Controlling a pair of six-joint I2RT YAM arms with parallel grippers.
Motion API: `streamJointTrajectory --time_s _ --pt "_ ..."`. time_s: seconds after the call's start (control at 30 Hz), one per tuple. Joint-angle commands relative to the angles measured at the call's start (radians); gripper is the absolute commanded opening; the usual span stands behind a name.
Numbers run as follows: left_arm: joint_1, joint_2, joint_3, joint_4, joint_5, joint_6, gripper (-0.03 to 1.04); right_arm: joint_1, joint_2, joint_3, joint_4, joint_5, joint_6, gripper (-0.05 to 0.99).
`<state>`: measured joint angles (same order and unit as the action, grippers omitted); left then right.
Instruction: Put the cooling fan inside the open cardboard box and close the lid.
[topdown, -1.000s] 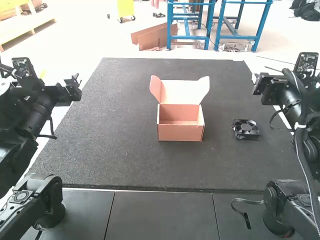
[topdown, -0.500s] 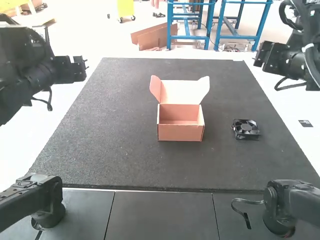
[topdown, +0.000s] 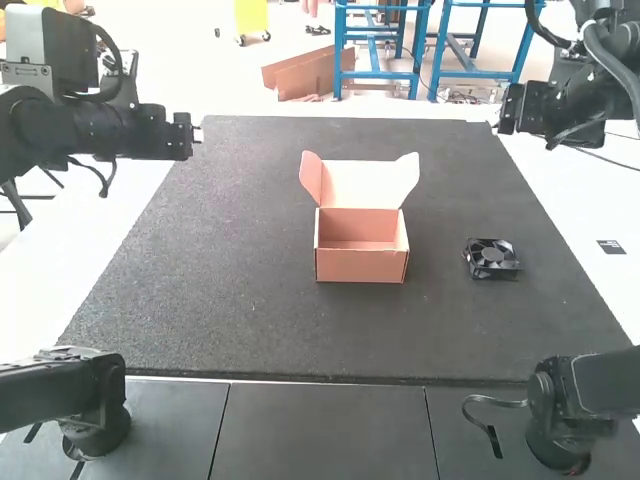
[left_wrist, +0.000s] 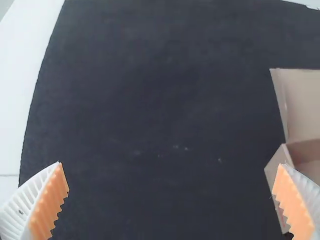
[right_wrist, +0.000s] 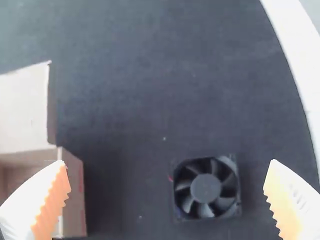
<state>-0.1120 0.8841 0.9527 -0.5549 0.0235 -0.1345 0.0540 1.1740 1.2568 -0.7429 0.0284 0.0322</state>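
Box (topdown: 361, 245): cardboard, upright near the middle of the black mat (topdown: 230, 260). Lid open, with the flap standing up along the far wall and its side tabs spread.

Fan (topdown: 492, 258): black, square frame, lying flat on the mat to the right of the box. It is near the box but apart from it, and outside it.

Left claw (left_wrist: 169, 166): released, white ribbed fingers spread wide, orange pads (left_wrist: 50, 197) facing inward, nothing between them. Held in the air over the mat's far left edge, well apart from the box.

Right claw (right_wrist: 166, 164): released, fingers wide apart, nothing held. Held in the air over the mat's far right corner. Its wrist view looks down on the fan and a box corner; it touches neither.

The mat covers the bench (topdown: 320, 430).
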Motion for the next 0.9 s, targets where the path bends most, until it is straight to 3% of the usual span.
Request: streamJointTrajectory --time_s 0.0,0.23,0.5,0.7,0.87 --pt "0.000 0.029 0.021 0.024 -0.010 0.055 0.97 -0.049 0.047 0.046 -0.046 -0.016 -0.054 0.89" --pt "0.002 0.088 0.035 0.049 -0.011 0.062 0.97 -0.209 0.148 0.069 -0.047 -0.033 -0.293 0.89" --pt "0.006 0.119 0.032 0.072 -0.013 0.059 0.97 -0.304 0.306 0.098 -0.113 -0.150 -0.370 0.89" --pt "0.006 0.131 0.034 0.079 -0.013 0.059 0.97 -0.302 0.395 0.056 -0.064 -0.147 -0.379 0.89" --pt "0.006 0.141 0.032 0.081 -0.013 0.058 0.97 -0.301 0.467 0.049 -0.012 -0.067 -0.403 0.89"
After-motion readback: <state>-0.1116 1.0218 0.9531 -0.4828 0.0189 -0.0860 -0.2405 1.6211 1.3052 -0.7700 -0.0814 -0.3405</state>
